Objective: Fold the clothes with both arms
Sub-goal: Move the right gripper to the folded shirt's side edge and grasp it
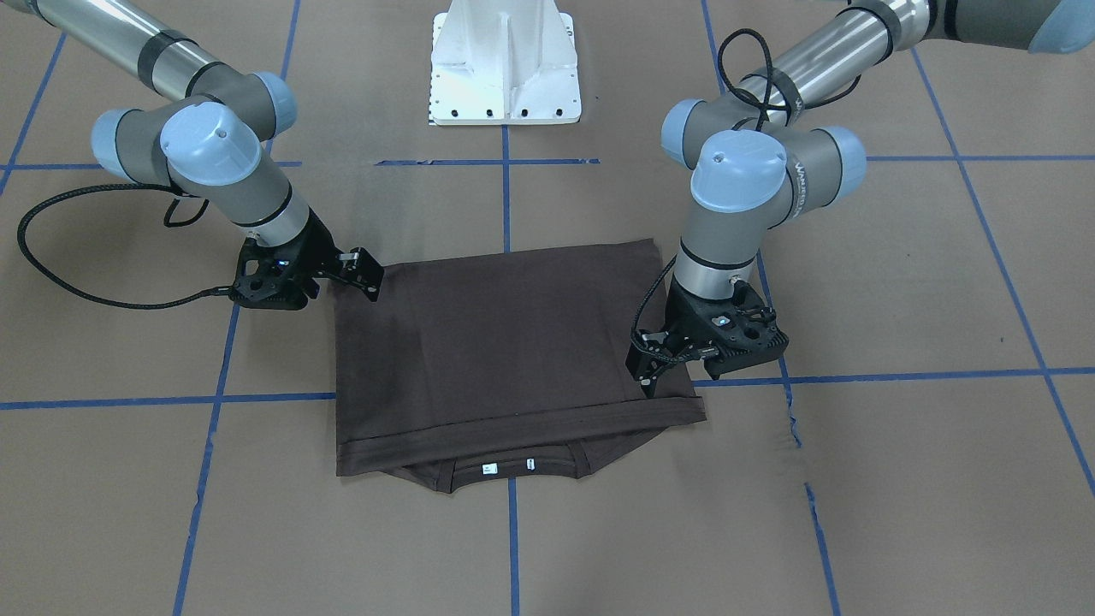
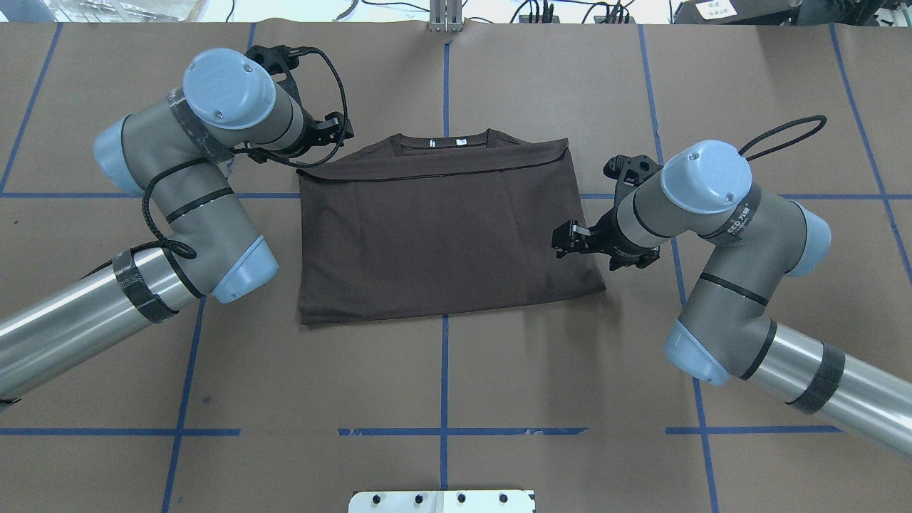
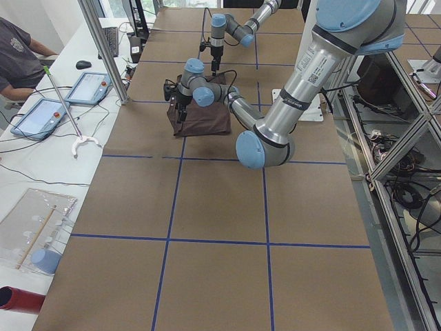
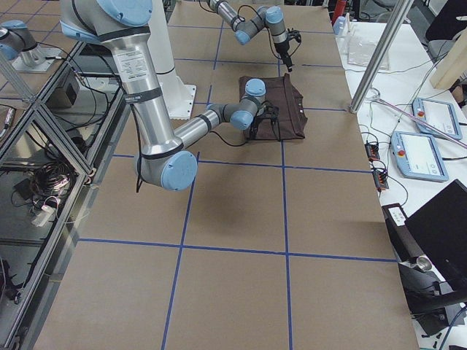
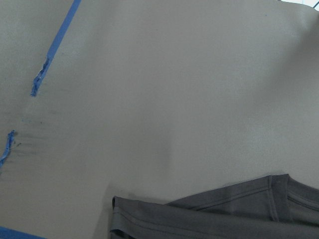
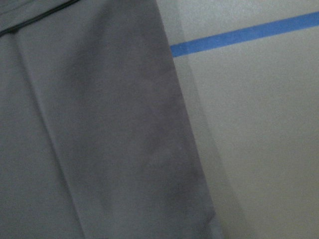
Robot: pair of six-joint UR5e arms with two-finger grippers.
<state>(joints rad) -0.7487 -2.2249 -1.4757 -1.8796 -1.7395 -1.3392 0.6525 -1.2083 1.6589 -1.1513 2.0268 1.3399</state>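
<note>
T-shirt, dark brown-grey fabric, folded between pincers: left pincer beside collar-end corner, right pincer at opposite edge; widths cannot be told. Brown desk, blue tape grid.

Dark brown-grey T-shirt, plain apart from 2 small white neck labels inside the collar. It lies on a flat tan-brown counter marked with a grid of blue tape lines. The left arm and right arm are matte grey and shiny silver, with light-blue joint caps and black bands. Left pincer, right pincer and braided cables are black. The pedestal base is white.
</note>
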